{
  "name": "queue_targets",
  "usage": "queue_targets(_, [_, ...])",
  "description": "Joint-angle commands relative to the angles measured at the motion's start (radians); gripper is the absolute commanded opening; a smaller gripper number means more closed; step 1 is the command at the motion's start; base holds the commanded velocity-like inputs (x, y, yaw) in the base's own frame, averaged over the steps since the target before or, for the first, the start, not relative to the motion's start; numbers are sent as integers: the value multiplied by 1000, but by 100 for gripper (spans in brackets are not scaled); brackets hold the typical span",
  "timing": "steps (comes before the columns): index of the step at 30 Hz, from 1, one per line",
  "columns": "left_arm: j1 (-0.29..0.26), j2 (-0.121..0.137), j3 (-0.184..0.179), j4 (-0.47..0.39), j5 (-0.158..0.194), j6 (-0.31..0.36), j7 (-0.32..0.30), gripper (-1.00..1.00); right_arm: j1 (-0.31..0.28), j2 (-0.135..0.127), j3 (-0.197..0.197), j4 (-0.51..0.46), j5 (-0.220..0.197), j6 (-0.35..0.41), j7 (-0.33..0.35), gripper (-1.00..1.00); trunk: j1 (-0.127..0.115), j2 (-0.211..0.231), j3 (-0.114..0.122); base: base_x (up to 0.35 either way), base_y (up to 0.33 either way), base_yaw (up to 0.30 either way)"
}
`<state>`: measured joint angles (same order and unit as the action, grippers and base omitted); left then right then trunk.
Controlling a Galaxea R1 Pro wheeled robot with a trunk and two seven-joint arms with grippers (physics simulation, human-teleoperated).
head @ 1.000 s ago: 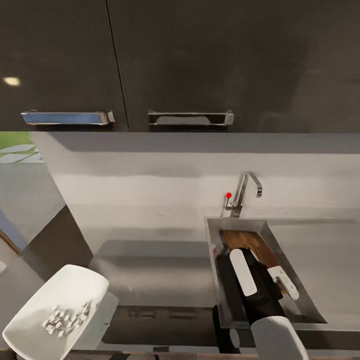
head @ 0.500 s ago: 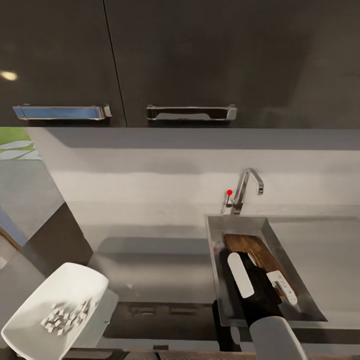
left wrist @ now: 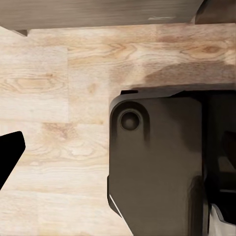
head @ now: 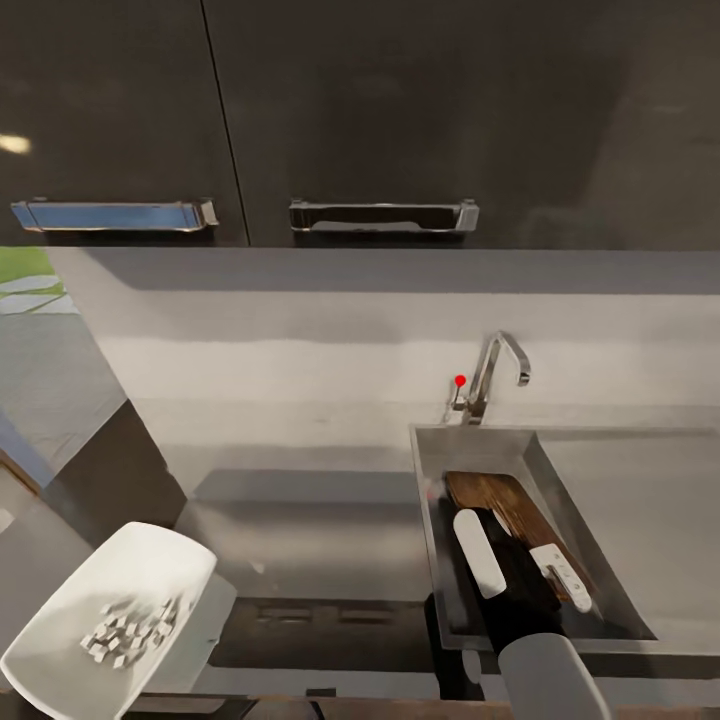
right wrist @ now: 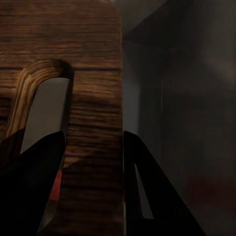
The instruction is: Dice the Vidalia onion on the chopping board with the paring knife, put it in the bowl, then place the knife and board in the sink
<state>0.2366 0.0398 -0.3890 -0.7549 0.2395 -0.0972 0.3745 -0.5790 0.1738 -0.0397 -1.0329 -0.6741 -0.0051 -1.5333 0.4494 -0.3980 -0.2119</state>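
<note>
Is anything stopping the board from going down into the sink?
Nothing visible does. The board is already inside the sink, with the right gripper on its slot end, one finger on each side. The basin around it looks bare but for something red.

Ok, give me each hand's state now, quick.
Left hand: empty, over the floor.
Right hand: closed on the chopping board, over the sink.

Pale wood floor [left wrist: 54, 88] spreads under a dark robot body panel [left wrist: 157, 162] with a round recess; a black fingertip [left wrist: 9, 152] of the left gripper juts in
</note>
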Motion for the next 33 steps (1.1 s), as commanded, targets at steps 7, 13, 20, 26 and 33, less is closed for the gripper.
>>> queue_targets(7, [0,2,-7,-1,11,-4,7,100,-1,1,-2,-1,-2,-1,-1,-100,1,-2,-2,0,0,0])
queue_targets(13, [0,2,-7,-1,11,-4,7,100,-1,1,-2,-1,-2,-1,-1,100,1,-2,-2,0,0,0])
queue_targets(20, [0,2,-7,-1,11,-4,7,100,-1,1,-2,-1,-2,-2,-1,100,1,-2,-2,0,0,0])
queue_targets(26, [0,2,-7,-1,11,-4,7,100,0,1,0,-8,-2,-2,-1,100,1,-2,-2,0,0,0])
queue_targets(33, [0,2,-7,-1,11,-4,7,100,-1,1,152,-217,3,24,-13,100,1,-2,-2,0,0,0])
